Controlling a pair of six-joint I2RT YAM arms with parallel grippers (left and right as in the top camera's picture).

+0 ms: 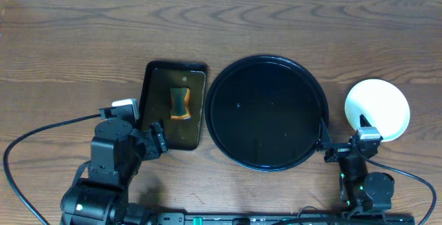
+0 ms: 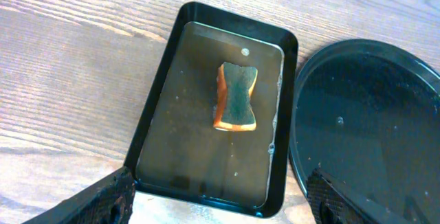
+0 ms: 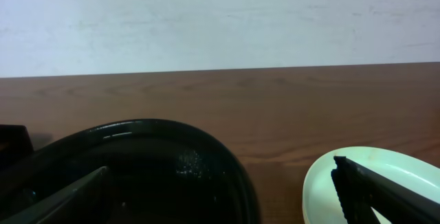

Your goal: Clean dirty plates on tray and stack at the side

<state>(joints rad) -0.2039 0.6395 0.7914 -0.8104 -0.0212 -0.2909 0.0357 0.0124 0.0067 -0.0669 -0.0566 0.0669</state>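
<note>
Left tool [image 2: 221,179] hangs near the camera, its two black fingers [image 2: 110,198] spread wide with nothing between them. It sits above the near end of the pan [image 2: 155,107], a small rectangular dark one holding shallow water and a sponge [image 2: 237,97]. The right tool [image 3: 221,165] is likewise spread wide and empty, and it touches nothing that I can make out. From its wrist view, one finger lines up over the tray [image 3: 227,162] and the other over the plates [image 3: 323,176].

The plates [image 1: 376,108] rest on the desk [image 1: 69,45] to the right of the tray [image 1: 266,63], well clear of its rim. From above only one pale disc shows, so how many are stacked there cannot be told. The tray is bare apart from a few specks or drops on its glossy floor. By this layout the job looks finished or close to it.

The main risk lies on the right. That tool's far finger seems close to the near left rim of the plates, so a careless swing or lift could clip the rim and shift or tip the stack. A sideways move the other way could nudge the tray. On the left, dropping the tool into the pan could slop water onto the desk.
</note>
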